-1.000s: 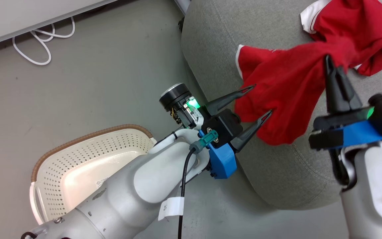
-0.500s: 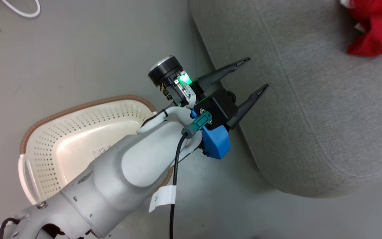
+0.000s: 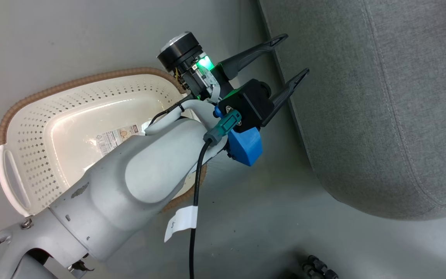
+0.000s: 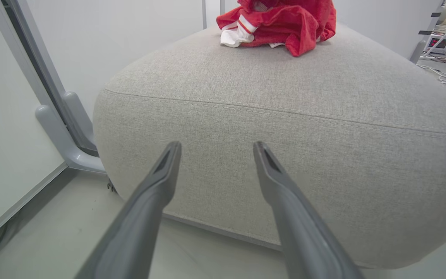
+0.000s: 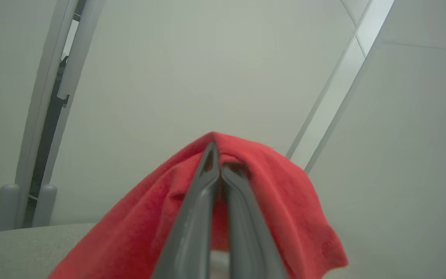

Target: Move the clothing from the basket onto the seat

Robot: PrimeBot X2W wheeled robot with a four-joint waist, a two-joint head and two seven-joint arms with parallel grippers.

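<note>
1. The left pincer [image 3: 295, 54] is spread and holds nothing, its tips just beside the seat [image 3: 381, 97].
2. The right pincer [image 5: 218, 162] is pressed together on red clothing [image 5: 285, 201], lifted above the seat.
3. A red-and-white garment [image 4: 281, 23] lies crumpled on top of the seat.
4. The basket [image 3: 72, 79] stands on the floor near the seat, its labelled bottom bare.

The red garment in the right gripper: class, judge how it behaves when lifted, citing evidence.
Probably floppy: the red garment drapes down both sides of the shut right gripper. Likely light, since a fingertip pinch carries it. Released, it should slump like the heap on the seat.
</note>
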